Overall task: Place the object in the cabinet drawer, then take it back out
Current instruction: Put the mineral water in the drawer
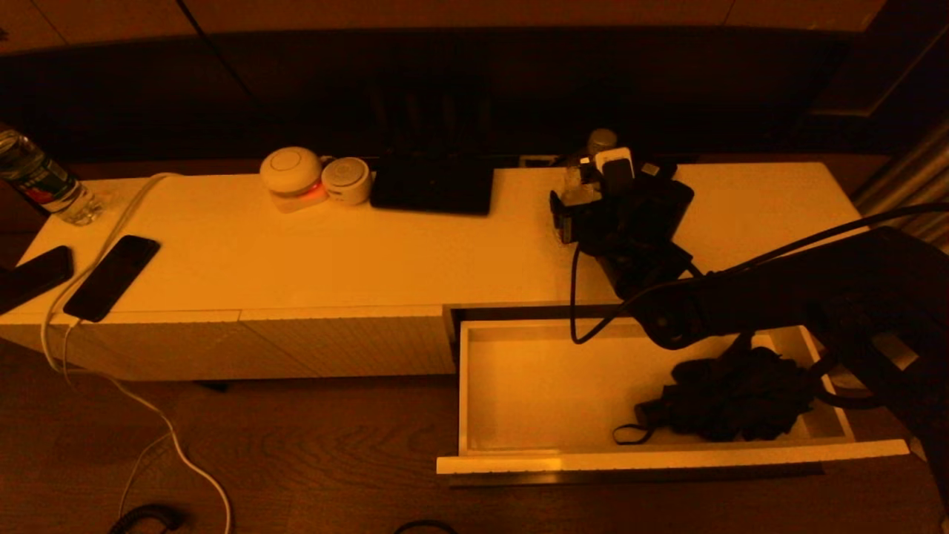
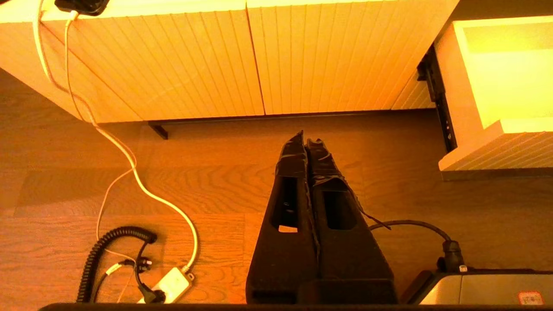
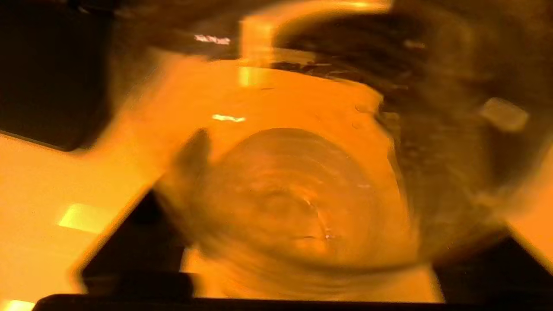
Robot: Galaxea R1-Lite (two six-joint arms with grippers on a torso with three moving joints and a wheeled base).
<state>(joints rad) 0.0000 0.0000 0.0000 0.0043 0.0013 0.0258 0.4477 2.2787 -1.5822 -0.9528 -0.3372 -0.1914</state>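
Right end effector [image 1: 567,215] is at the back of the surface [image 1: 296,252], right up against a clear bottle [image 1: 600,141] with a pale cap. The wrist view is smeared: a round clear vessel [image 3: 293,203] fills it, and we can't tell whether the end effector is open or closed on it, or touching it at all.

We take the bottle as the object. It stands upright on the surface, not in the drawer [image 1: 667,460]. The drawer is pulled out, with a dark soft bundle [image 1: 741,397] in its right half and its left half bare.

Handling, our read:
- rigid, smooth wall, so likely slippery
- contents unclear, so weight unknown
- tall and narrow, so it tips easily

We'd grip mid-body, below the cap, squarely across the width, and set it down in the left half.

Left end effector [image 2: 306,142] is parked over the floor, closed and empty.
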